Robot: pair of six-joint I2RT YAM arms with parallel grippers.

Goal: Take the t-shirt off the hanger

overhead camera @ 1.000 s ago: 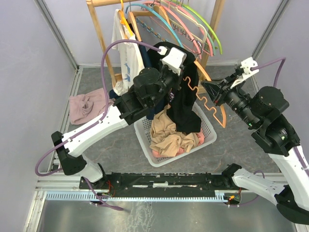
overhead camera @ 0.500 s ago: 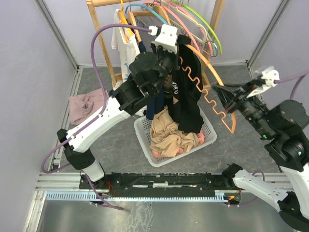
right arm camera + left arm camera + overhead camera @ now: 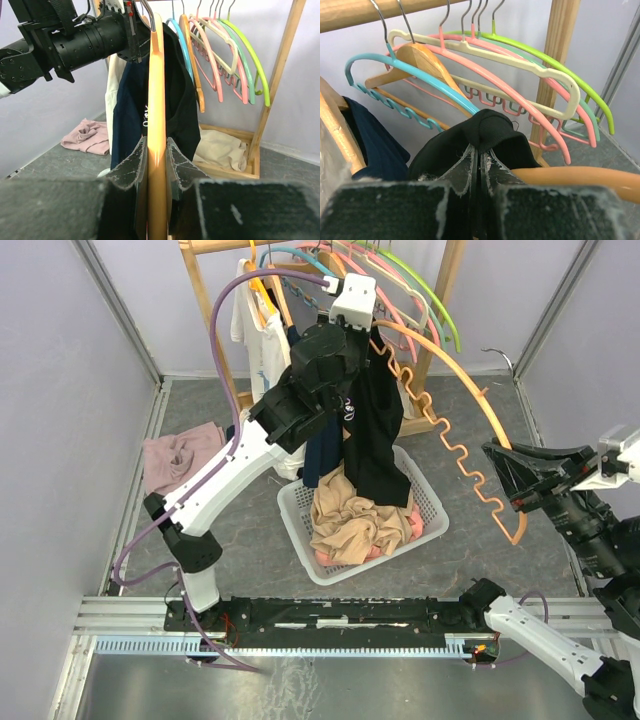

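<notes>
The black t-shirt (image 3: 375,430) is pinched at its top fold by the left gripper (image 3: 479,150), whose jaws are pressed together on the cloth. It is hung over the white basket (image 3: 425,530), beside the wooden rack (image 3: 205,310). The orange hanger (image 3: 470,455) is clamped in the right gripper (image 3: 156,150), and its far end is seen against the shirt's top.

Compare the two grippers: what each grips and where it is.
The left gripper pinches the black t-shirt; the right gripper clamps the orange hanger. The left gripper is up at the wooden rack; the right gripper is away from it, right of the basket. Both are shut.
</notes>
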